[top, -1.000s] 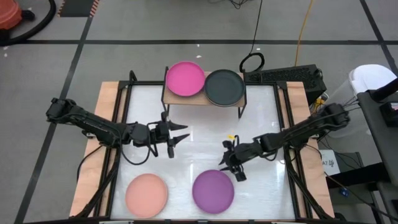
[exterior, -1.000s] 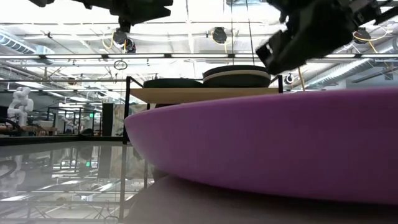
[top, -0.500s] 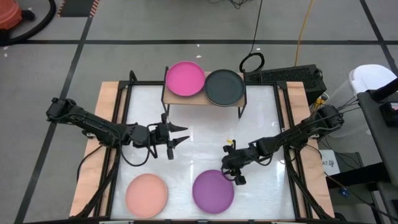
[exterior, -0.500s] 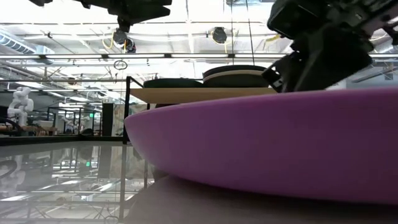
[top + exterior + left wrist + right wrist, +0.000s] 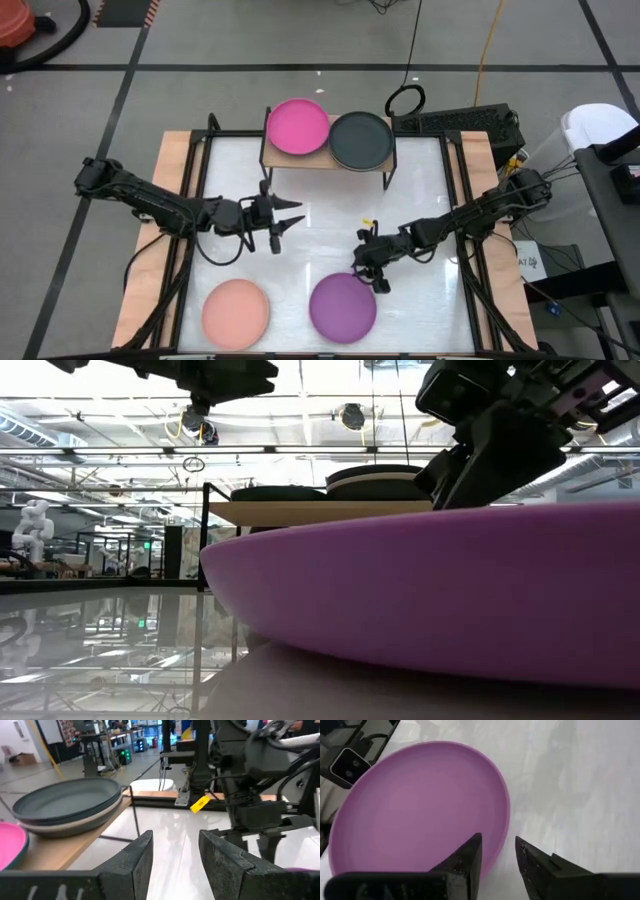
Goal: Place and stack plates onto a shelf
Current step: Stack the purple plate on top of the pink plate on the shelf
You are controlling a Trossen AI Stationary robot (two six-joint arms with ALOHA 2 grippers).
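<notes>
The purple plate [image 5: 343, 306] lies flat on the white table near its near edge, and the salmon pink plate [image 5: 236, 312] lies to its left. On the wooden shelf [image 5: 328, 160] at the far side, a magenta plate [image 5: 297, 126] and a charcoal plate [image 5: 360, 140] top two stacks. Beige [image 5: 75, 822] shows under the charcoal one. My right gripper [image 5: 497, 839] is open at the purple plate's far right rim [image 5: 506, 815], one finger above the plate's inside and one outside it. My left gripper [image 5: 298, 213] hovers open at mid-table, in front of the shelf.
Black rails [image 5: 197, 170] and wooden strips border the table's left and right sides. The shelf's thin black legs [image 5: 385, 178] stand on the far part of the table. Bare white tabletop [image 5: 330, 225] lies between the two grippers and the shelf.
My right gripper has moved down onto the purple plate's far right rim, staying open. In the low view it has sunk behind the plate's rim. The plates have not moved.
</notes>
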